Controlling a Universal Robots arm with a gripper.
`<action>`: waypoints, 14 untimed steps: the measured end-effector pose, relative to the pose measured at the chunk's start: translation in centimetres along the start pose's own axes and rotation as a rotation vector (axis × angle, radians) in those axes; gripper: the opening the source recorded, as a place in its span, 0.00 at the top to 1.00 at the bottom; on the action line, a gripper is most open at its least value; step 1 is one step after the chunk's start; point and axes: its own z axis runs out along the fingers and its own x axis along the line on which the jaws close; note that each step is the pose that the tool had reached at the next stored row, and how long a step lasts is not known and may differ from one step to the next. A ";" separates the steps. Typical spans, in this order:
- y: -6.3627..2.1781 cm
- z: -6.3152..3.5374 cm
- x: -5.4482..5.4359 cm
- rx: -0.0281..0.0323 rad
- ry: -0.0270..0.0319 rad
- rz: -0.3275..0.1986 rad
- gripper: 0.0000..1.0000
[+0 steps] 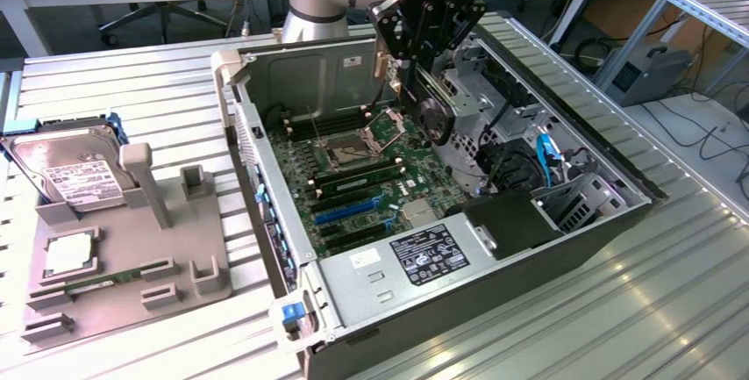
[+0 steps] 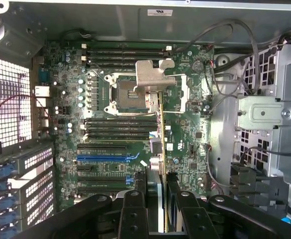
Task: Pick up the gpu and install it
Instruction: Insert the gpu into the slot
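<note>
Exterior view: grips the graphics card (image 1: 436,121) in the gripper (image 1: 419,64), jaws narrowed onto its upper edge. Holds it upright inside the open computer case (image 1: 252,134), round fan turned toward the camera, above the motherboard (image 1: 363,196) and close to the metal drive cage (image 1: 474,99). Shows the graphics card (image 2: 161,129) edge-on in the wrist view, a thin strip between the black fingers (image 2: 134,209), running from beside the processor socket (image 2: 128,92) past the end of the blue slot (image 2: 105,156). Leaves a hard drive (image 1: 70,174) leaning in a grey holder (image 1: 129,257) at the exterior view's left, well apart from the case.
</note>
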 end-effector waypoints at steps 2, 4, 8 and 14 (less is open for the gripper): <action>0.00 0.00 0.0 -0.0001 0.0000 -0.002 0.73; 0.00 0.00 0.0 -0.0001 0.0000 -0.003 0.73; 0.00 0.00 0.0 -0.0001 -0.0001 -0.005 0.73; 0.00 0.01 0.0 -0.0003 -0.0001 -0.009 0.73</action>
